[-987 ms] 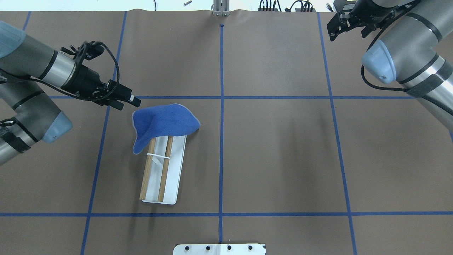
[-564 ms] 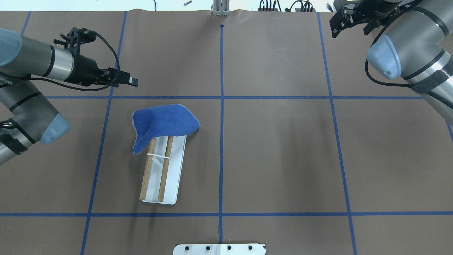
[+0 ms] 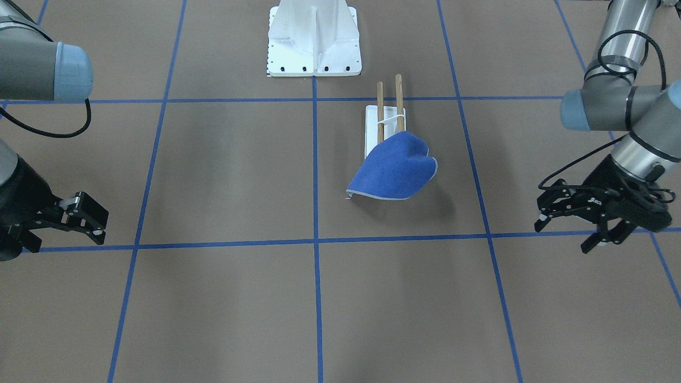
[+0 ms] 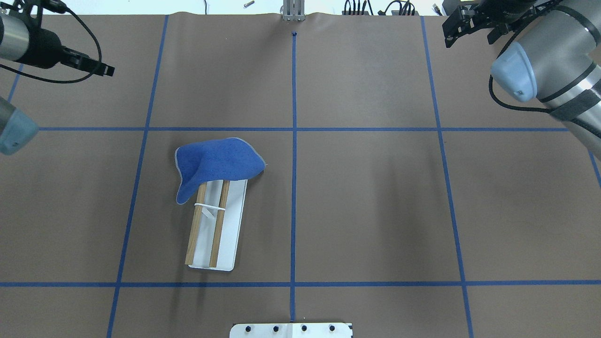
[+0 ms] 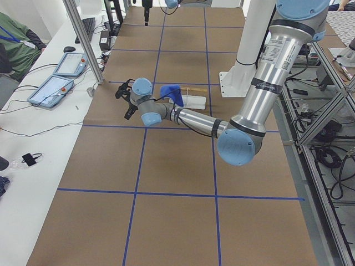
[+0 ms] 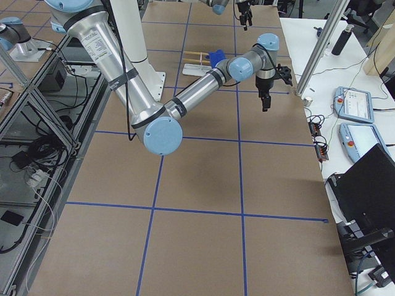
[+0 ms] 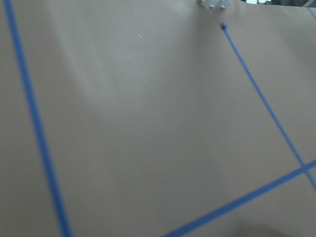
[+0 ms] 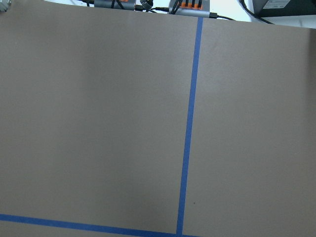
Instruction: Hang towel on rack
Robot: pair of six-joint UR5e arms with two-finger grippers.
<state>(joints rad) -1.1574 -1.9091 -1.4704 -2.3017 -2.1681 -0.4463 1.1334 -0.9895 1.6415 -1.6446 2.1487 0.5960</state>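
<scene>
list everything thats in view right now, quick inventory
towel: one, royal blue with a pale edge, draped over the far end of the rack
rack: one, two wooden rods on a white base, on the robot's left half of the table
table: one, brown cover with a blue tape grid
mount plate: one, white, centre of the robot's table edge
control tablets: two, grey, on the white side bench
left end effector: one, black, open, empty, over the far-left corner
right end effector: one, black, open, empty, over the far-right corner

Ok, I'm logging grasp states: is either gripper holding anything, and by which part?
Nothing is held. The left gripper and right gripper are open, both far from the towel draped on the rack.
</scene>
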